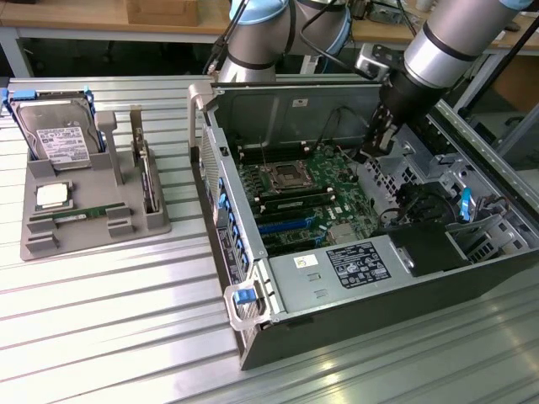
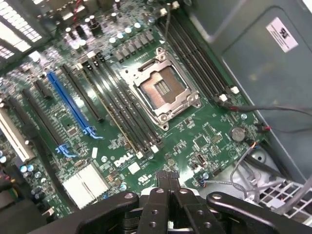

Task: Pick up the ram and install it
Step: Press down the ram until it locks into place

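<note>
The ram (image 1: 80, 214), a thin green stick, lies flat in the grey tray (image 1: 93, 240) on the exterior view's left, far from the arm. My gripper (image 1: 371, 155) hangs inside the open computer case, over the edge of the green motherboard (image 1: 307, 198). In the wrist view, the gripper (image 2: 168, 177) is shut, its black fingertips (image 2: 162, 176) pressed together with nothing between them. Ahead of them are the empty processor socket (image 2: 161, 90) and the long black memory slots (image 2: 127, 119) beside it. One slot shows a thin yellowish line; I cannot tell what it is.
The tray also holds a grey hard drive (image 1: 57, 139) and a square silver processor chip (image 1: 52, 195). Loose cables (image 2: 265, 109) run along the case wall (image 1: 286, 105) near the gripper. A blue slot (image 2: 68, 105) and a white block (image 1: 354, 265) sit further along the board.
</note>
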{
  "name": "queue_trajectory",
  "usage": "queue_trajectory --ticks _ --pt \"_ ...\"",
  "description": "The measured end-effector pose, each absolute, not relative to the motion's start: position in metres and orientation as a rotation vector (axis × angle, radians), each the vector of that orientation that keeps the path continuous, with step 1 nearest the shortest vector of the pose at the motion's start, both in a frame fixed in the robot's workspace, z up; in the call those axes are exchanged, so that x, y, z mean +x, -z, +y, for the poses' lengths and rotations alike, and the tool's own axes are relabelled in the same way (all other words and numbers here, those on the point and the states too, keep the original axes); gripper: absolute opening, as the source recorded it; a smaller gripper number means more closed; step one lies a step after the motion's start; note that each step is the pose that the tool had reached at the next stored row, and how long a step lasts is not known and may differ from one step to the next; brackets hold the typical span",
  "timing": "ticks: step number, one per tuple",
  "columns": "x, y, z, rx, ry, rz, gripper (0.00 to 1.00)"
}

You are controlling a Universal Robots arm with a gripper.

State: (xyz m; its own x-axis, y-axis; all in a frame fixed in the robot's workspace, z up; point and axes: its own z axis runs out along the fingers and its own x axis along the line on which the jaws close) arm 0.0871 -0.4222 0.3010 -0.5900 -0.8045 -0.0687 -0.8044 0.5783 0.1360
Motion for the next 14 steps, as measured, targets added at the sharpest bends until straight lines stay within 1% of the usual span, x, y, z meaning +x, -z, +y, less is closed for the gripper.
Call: queue_trajectory --ticks 14 --pt "0.0871 -0.2959 -0.4215 0.885 0.238 -3.034 0.1"
